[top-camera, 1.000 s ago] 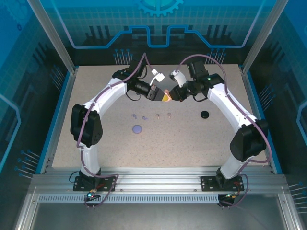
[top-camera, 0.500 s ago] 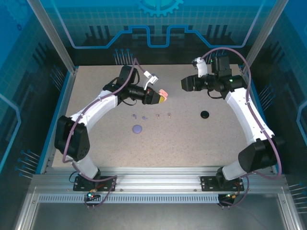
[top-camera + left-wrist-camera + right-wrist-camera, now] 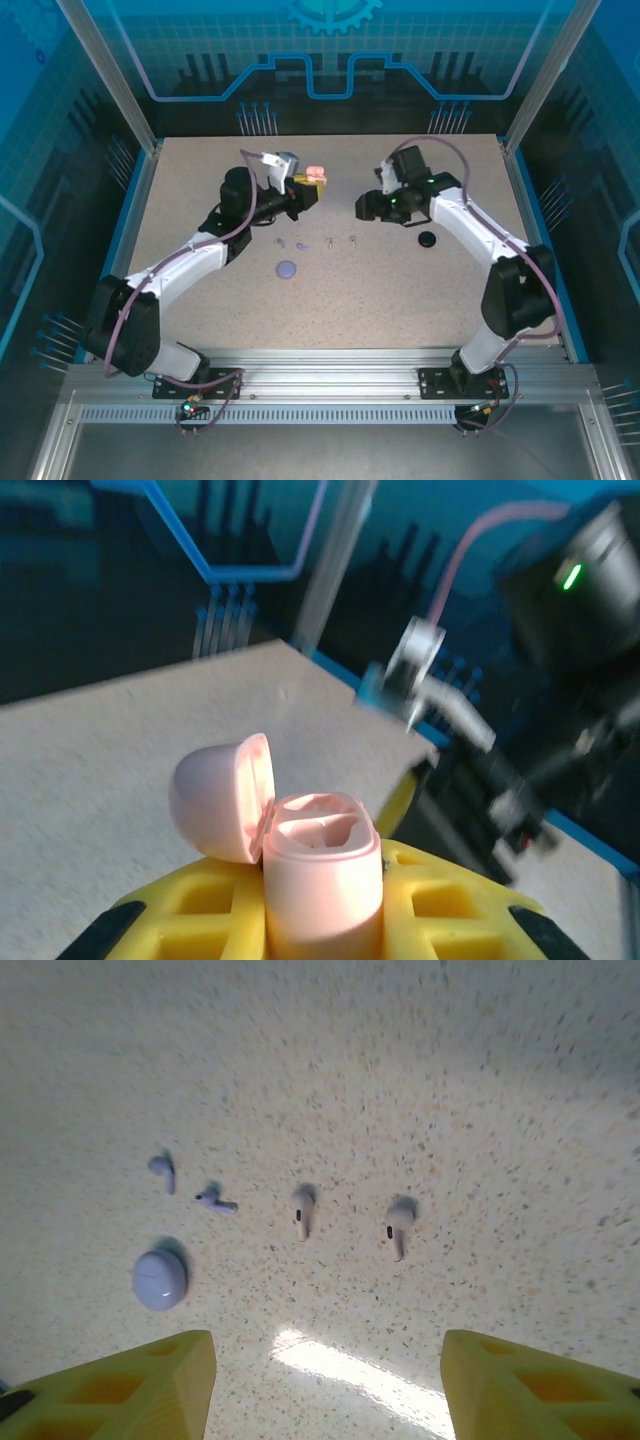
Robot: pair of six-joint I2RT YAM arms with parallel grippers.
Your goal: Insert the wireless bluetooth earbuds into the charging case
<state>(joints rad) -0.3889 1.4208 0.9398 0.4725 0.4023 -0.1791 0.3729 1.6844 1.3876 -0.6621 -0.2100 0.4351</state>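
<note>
Left wrist view: the left gripper (image 3: 320, 920) clamps the pink charging case (image 3: 320, 855), lid hinged open, clear of the table (image 3: 450, 1060). The right gripper (image 3: 325, 1360) hangs with jaws spread above the pink earbuds (image 3: 302, 1212) lying on the table. Risk: the lilac earbuds (image 3: 215, 1200) lie near, so a misaligned descent may seize the wrong colour or flick a bud away.

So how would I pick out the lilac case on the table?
On the speckled table, find the row of four earbuds near the middle. Just below that row's left end in the top view lies the lilac case. It is a round disc without a stem, bigger than the buds, and lilac, unlike the black case to the right.
</note>
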